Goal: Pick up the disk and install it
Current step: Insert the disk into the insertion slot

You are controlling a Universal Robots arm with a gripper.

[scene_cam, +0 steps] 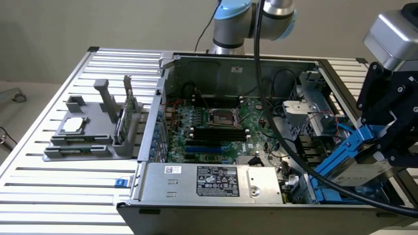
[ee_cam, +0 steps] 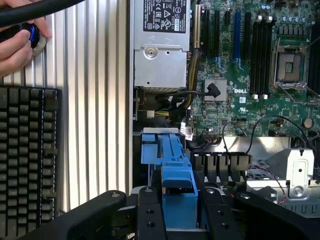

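Blue-framed disk (scene_cam: pixel 358 171) in gripper (ee_cam: pixel 181 214)

The disk (scene_cam: pixel 362 169) sits in the gripper (scene_cam: pixel 382 152), tilted above the edge of the computer case (scene_cam: pixel 228 61). Beneath and beyond the gripper lies the motherboard (scene_cam: pixel 196 122), with the power supply (scene_cam: pixel 209 182) near it. The keyboard (ee_cam: pixel 27 160) is apparently outside the case.

The exterior camera looked down at a slant from well above the ribbed aluminium table (scene_cam: pixel 65 196) and open grey metal computer case (scene_cam: pixel 242 59). My wrist camera faced straight down, close in. Both saw the green motherboard (ee_cam: pixel 240 75) and the blue-framed silver-grey disk (scene_cam: pixel 362 172).
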